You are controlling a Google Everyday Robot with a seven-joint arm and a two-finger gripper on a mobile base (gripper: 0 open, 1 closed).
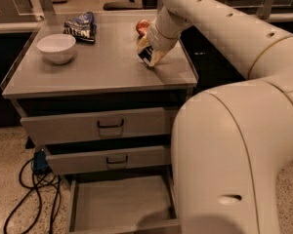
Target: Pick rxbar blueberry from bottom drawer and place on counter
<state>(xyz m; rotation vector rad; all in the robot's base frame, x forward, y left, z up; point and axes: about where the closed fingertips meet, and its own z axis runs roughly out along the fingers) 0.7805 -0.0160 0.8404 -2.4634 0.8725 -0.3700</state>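
My gripper is down at the right part of the counter, opening around the rxbar blueberry, a small dark wrapper that shows between the fingers. The bar's lower end is at or just above the counter surface. The bottom drawer is pulled open below, and its grey floor shows nothing on it. My arm hides the drawer's right side.
A white bowl stands at the counter's left. A blue-and-white chip bag lies at the back. A red round object sits behind the gripper. The two upper drawers are slightly open. Cables lie on the floor at left.
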